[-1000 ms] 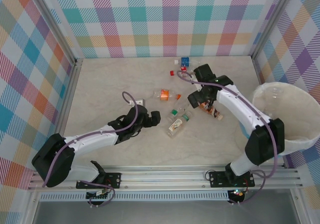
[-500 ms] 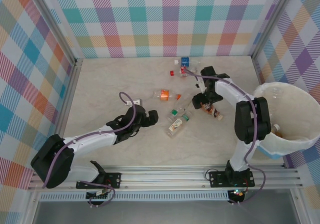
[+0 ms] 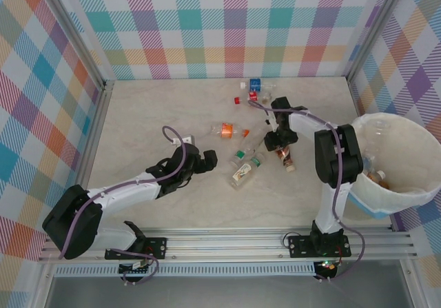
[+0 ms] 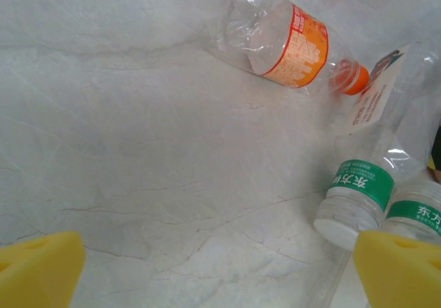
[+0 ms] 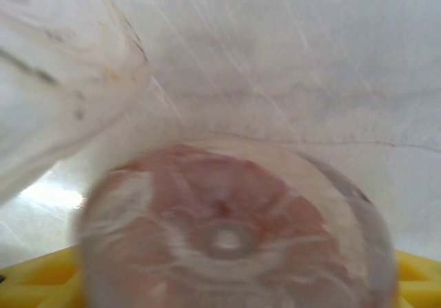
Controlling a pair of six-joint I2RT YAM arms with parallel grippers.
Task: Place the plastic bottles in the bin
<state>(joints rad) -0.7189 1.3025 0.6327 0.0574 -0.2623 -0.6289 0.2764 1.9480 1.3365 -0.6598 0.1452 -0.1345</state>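
Tabletop (image 3: 151, 115) was pale marble-look, with plaid walls (image 3: 207, 25) all round. Left gripper (image 3: 207, 160) gaped wide beside the green-label bottles (image 3: 247, 167). Right gripper (image 3: 280, 142) was closing on a red-label bottle (image 3: 285, 158) low over the table. Bin (image 3: 406, 196) sat at the right edge, well apart.

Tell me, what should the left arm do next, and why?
Probably nudge the left gripper toward the green-labelled bottle: its fingers are open and empty, and that bottle lies on the table close beside one finger, not yet between them.
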